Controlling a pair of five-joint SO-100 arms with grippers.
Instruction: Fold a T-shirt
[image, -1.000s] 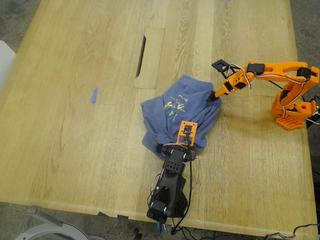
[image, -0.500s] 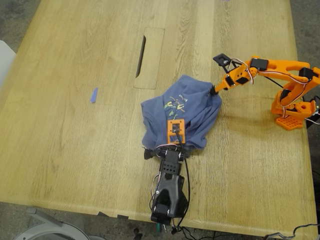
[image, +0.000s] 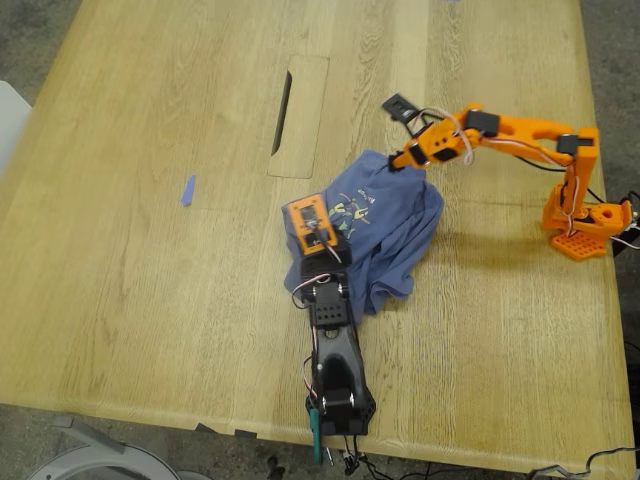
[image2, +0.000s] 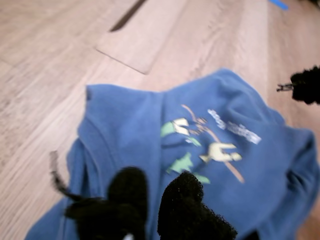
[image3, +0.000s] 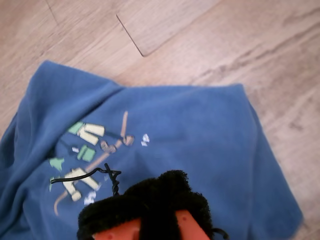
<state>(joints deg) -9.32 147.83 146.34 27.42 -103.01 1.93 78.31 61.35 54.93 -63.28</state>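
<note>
The slate-blue T-shirt (image: 390, 235) lies bunched in the middle of the table, print up (image2: 200, 145). My first gripper (image2: 154, 187), on the black arm (image: 335, 340), hangs over the shirt's part nearer the exterior view's left, beside the print. Its fuzzy black fingers (image2: 127, 192) stand a narrow gap apart with blue cloth showing between; whether cloth is pinched is unclear. My second gripper (image3: 150, 195), on the orange arm (image: 520, 130), has its black pads pressed together. It sits at the shirt's far edge (image: 402, 163). Any cloth between the pads is hidden.
A rectangular cable flap with a dark slot (image: 298, 115) lies beyond the shirt. A small blue tape strip (image: 188, 190) sits toward the exterior view's left. The orange arm's base (image: 585, 225) stands near the exterior view's right table edge.
The black arm swung its gripper from the shirt's near hem to the part nearer the exterior view's left. The orange arm reached further left along the far edge. The shirt barely shifted.
</note>
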